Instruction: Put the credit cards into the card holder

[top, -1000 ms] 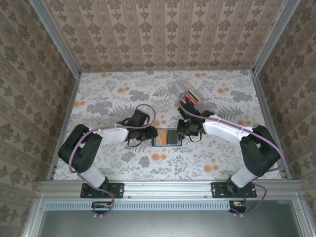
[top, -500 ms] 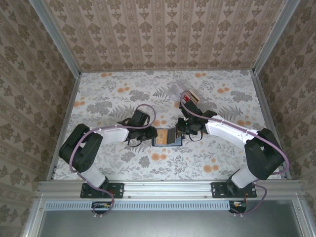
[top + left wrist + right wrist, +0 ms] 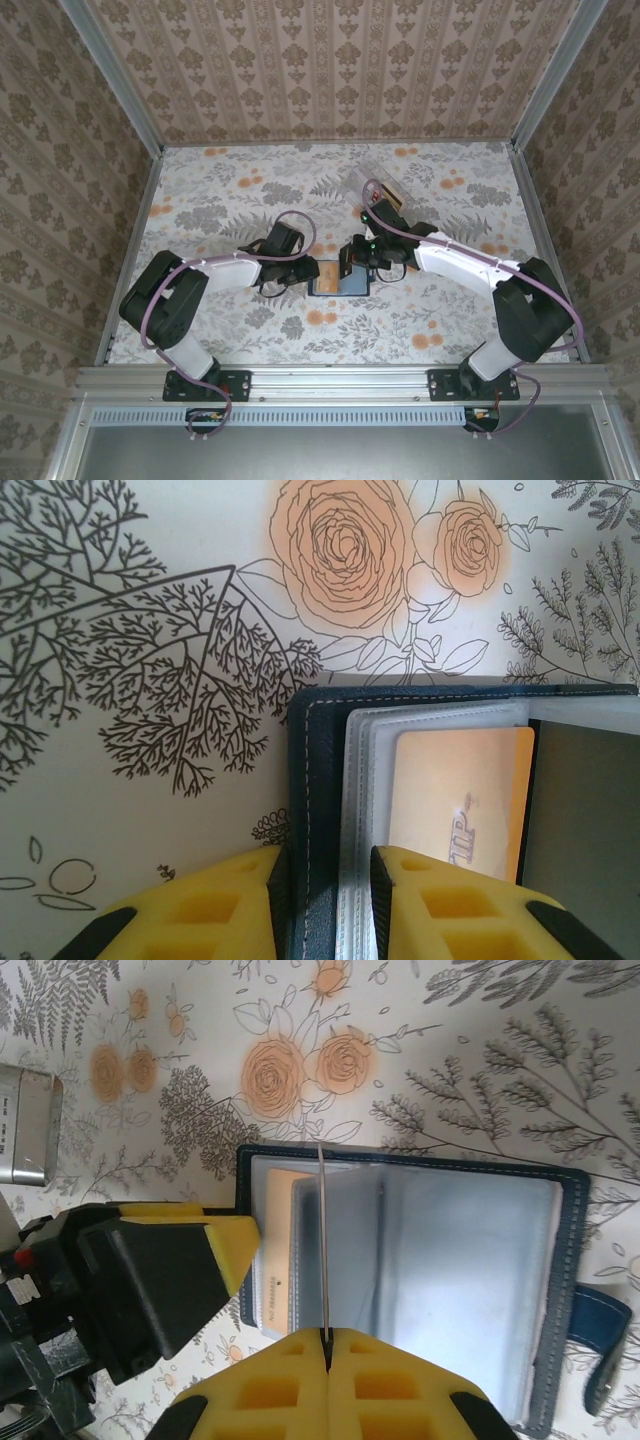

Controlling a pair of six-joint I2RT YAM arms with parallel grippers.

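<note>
The navy card holder (image 3: 574,1280) lies open on the floral table, its clear sleeves facing up and its tab (image 3: 603,1343) at the right. An orange-tan credit card (image 3: 460,795) sits in a left sleeve. My left gripper (image 3: 325,900) is partly open astride the card holder's left cover and sleeve edges (image 3: 322,281). My right gripper (image 3: 327,1345) is shut on a thin credit card (image 3: 324,1240), seen edge-on and standing upright over the left sleeves. From above, that card (image 3: 348,262) looks dark and rises over the holder.
A clear plastic box (image 3: 374,189) holding more cards stands behind the right arm; a corner (image 3: 24,1126) of the left arm's hardware appears at the left of the right wrist view. The left arm's fingers (image 3: 205,1250) crowd the holder's left edge. Metal rails border the table.
The right gripper has swung the card from lying over the holder to standing upright, shifting slightly left and back. The left gripper has stayed partly open at the holder's edge.
</note>
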